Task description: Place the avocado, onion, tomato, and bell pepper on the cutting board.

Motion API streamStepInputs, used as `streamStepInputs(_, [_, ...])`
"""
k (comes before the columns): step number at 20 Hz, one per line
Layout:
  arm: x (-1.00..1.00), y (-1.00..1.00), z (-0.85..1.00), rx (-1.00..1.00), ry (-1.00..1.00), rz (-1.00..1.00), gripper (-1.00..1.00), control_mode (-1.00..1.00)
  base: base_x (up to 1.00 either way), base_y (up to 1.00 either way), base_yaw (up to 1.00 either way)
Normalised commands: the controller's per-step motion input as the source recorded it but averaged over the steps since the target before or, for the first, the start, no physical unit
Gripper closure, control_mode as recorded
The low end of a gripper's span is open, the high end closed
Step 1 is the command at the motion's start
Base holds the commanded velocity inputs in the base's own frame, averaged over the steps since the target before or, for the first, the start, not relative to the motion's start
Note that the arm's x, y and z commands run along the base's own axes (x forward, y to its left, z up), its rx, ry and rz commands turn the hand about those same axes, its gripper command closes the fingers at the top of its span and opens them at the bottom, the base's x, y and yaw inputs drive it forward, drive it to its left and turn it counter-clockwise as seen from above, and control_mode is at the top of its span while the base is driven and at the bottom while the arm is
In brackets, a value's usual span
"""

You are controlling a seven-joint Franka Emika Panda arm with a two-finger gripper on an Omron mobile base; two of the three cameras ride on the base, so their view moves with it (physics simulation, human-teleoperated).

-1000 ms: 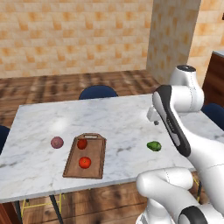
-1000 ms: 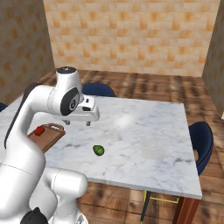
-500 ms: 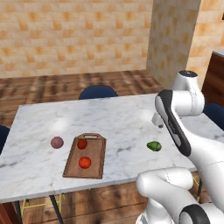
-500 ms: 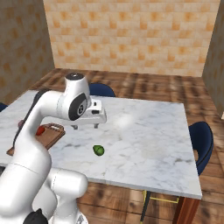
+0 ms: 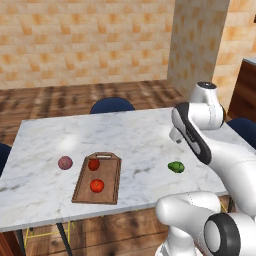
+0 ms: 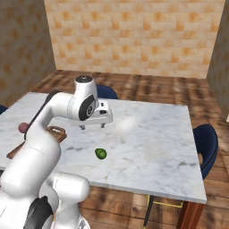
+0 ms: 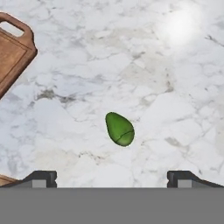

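Note:
The green avocado [image 5: 175, 167] [image 6: 101, 154] [image 7: 119, 129] lies alone on the marble table, right of the cutting board [image 5: 111, 186] [image 7: 11, 54]. Two red items [image 5: 93, 164] [image 5: 97, 186] rest on the board; I cannot tell which is the tomato and which the bell pepper. The mauve onion [image 5: 65, 162] [image 6: 22, 128] sits on the table just left of the board. My gripper [image 6: 93, 125] [image 7: 113, 180] hangs open above the table, a little behind the avocado and pointing down, with nothing between its fingers. In the hand view the avocado lies between and ahead of the fingertips [image 7: 41, 178].
The marble table [image 5: 130, 132] has bare surface all around the avocado. Blue chairs stand at the far side [image 5: 112, 105] and at the right end [image 6: 205, 143]. A tiled pillar [image 5: 197, 45] rises beyond the table's right corner.
My hand has come a little lower and nearer the avocado, still open. The avocado, onion, board and red items have not moved.

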Motion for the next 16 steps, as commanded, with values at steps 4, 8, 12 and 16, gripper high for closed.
streamStepInputs(4, [0.27, 0.0, -0.37, 0.0, 0.05, 0.0, -1.0, -1.0, 0.0, 0.0, 0.0])
streamStepInputs(8, [0.12, 0.0, -0.36, 0.0, 0.04, 0.0, -1.0, -1.0, 0.0, 0.0, 0.0])
streamStepInputs(12, [0.04, 0.0, -0.24, 0.0, 0.01, 0.0, -1.0, -1.0, 0.0, 0.0, 0.0])
streamStepInputs(16, [0.01, 0.0, -0.21, 0.0, 0.02, 0.0, -1.0, -1.0, 0.0, 0.0, 0.0])
